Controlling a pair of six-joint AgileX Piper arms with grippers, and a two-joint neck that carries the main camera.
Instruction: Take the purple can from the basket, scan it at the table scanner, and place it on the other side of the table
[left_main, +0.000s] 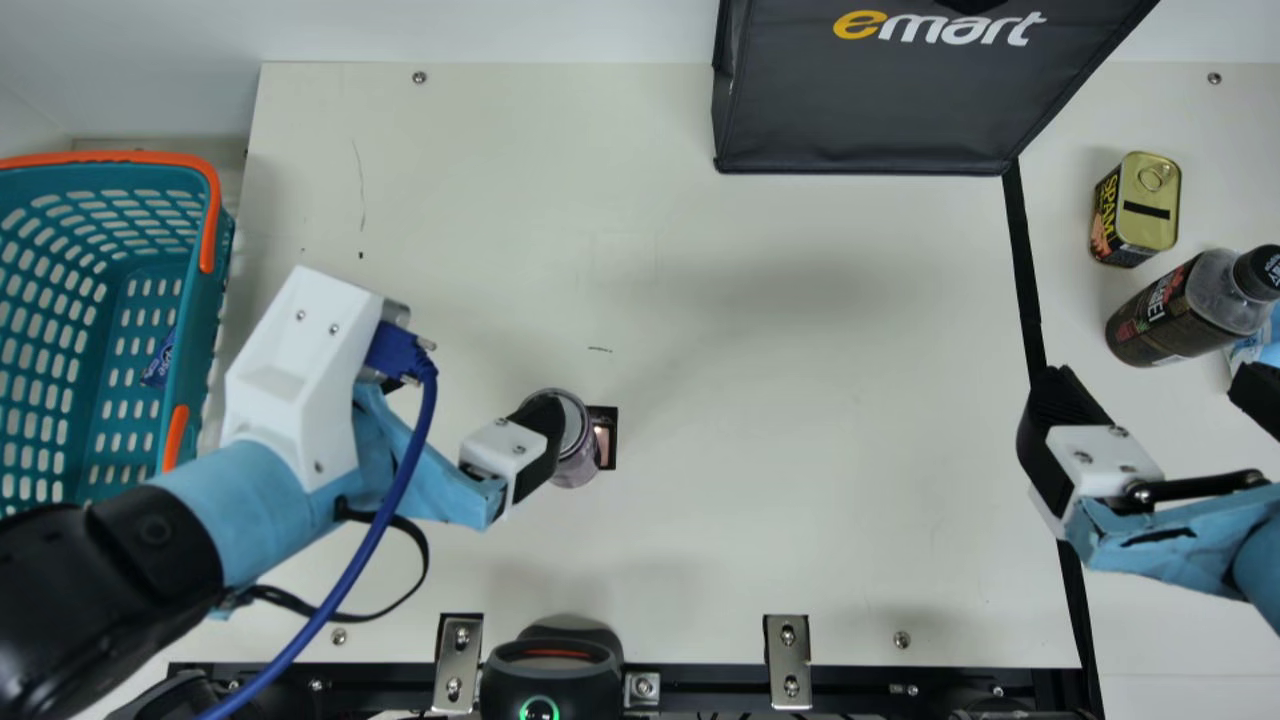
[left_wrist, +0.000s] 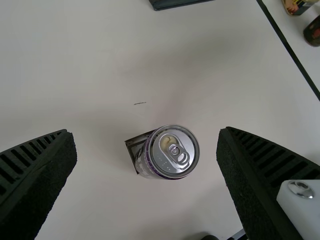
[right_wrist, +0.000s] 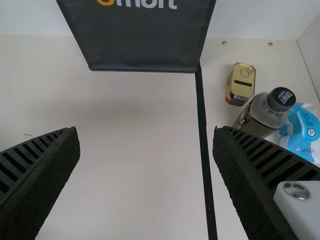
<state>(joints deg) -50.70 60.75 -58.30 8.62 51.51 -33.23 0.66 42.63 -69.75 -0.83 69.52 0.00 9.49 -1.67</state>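
Left gripper hangs over the counter toward 8 o'clock in the main view; its fingers are spread wide, and in the left wrist view the purple can appears between them, touching neither. The can is upright on the counter, just off centre at 7 o'clock in the main view; it partly covers a small dark square set at that spot.

Right gripper is at 3 o'clock, its fingers also apart with nothing between them, near the black strip that runs along that side.

The teal basket with orange handles sits at 9 o'clock, a small blue packet inside; a dark shopping bag stands between 1 and 2 o'clock; beyond the strip, a gold-topped tin lies between 2 and 3 o'clock, with a dark-capped bottle near 3 o'clock and a blue-and-white pack just beside the bottle; a black device with a green light ring is mounted at the counter's near edge, just past 6 o'clock.
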